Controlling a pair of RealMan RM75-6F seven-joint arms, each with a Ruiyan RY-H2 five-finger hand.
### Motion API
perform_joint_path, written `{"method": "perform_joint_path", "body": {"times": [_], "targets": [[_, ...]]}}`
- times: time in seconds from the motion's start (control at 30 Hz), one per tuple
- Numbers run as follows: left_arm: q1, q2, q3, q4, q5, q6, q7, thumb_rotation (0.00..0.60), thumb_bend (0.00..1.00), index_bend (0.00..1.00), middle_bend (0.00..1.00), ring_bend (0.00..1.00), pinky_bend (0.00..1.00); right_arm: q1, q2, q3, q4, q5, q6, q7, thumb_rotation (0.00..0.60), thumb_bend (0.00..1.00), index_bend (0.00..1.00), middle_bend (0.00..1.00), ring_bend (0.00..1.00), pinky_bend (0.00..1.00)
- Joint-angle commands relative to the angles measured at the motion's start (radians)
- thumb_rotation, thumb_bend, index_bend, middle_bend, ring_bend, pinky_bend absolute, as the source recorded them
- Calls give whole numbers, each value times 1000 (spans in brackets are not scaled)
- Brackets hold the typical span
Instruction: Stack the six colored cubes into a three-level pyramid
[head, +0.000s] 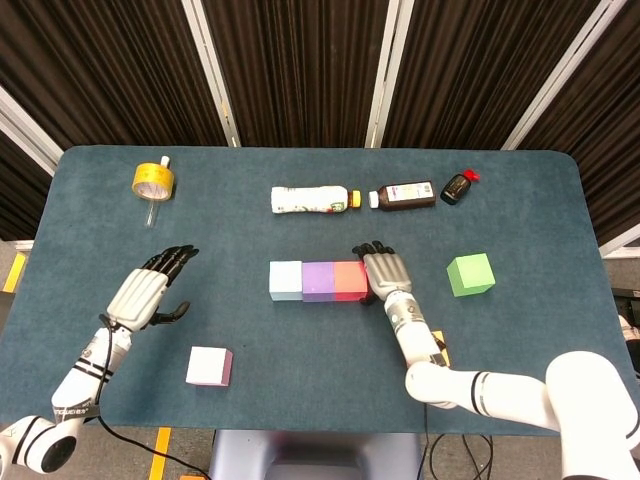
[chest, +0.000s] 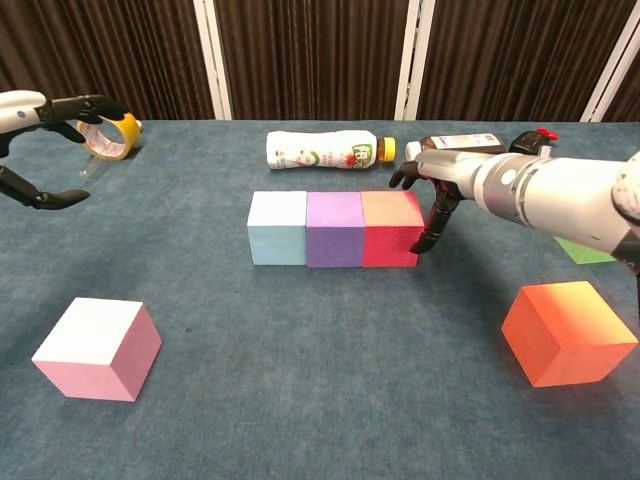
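Your right hand (chest: 432, 190) rests fingers-down against the right face of the red foam cube (chest: 390, 229), gripping nothing. That cube ends a touching row: purple foam cube (chest: 334, 229) in the middle, light blue foam cube (chest: 277, 228) on the far end from the hand. Green foam cube (head: 470, 274) lies to the hand's right, well apart; orange foam cube (chest: 568, 332) sits nearer you, right of the wrist. Your left hand (head: 145, 291) hovers empty, fingers spread; the pink foam cube (head: 209, 366) lies near it, toward you.
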Motion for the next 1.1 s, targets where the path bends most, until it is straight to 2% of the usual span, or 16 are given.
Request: {"method": "perform_joint_path", "body": {"times": [0.03,0.17,0.33,0.57,0.83,1.1], "targets": [[-29,1,-8,1,5,-37,-13,600,367,0,31,52,161,-7,19,-2,-27,-6,1,7,600,261,168,211,98,231],[-84,-5,-26,18,0,-110,-26,600,367,0,31,49,159,-39,108,12,-132,-50,15,47,600,261,102,211,93,230],[-175,-44,-58,78,-60,-249,-37,600,367,18,33,49,158,-111,296,28,-308,-155,57,115,600,261,88,211,91,230],[-282,-125,-94,155,-170,-416,-47,600,350,14,30,43,154,-225,485,0,-434,-297,112,207,600,261,88,211,90,230],[-353,-218,-90,247,-259,-500,6,600,336,0,14,25,144,-323,566,-38,-442,-434,115,341,600,261,89,211,90,230],[-377,-257,-91,255,-308,-528,6,600,335,0,21,26,143,-355,563,-55,-402,-482,103,396,600,261,92,211,90,230]]}}
